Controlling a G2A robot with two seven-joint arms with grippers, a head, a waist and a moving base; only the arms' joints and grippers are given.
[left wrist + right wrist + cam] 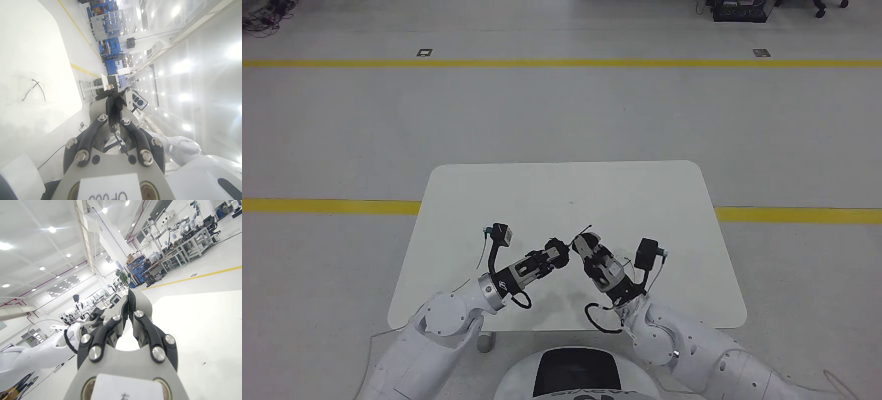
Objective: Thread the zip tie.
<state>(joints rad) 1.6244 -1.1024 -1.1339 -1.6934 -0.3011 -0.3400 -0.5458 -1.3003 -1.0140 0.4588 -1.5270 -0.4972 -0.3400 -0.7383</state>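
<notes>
Two grippers, left gripper [560,247] and right gripper [582,243], are hovering over one table [642,190]. One zip tie [130,281] is poking from the right jaws.

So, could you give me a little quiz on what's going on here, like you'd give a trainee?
1. True or false: the thin black plastic zip tie lies flat on the white rounded table.
2. The right hand is: A open, B shut on the zip tie, C resting on the table.
3. Which other hand nearly meets it over the table?

Key: 1 false, the tie sticks out past the fingertips. 2 B. 3 the left hand.
</notes>
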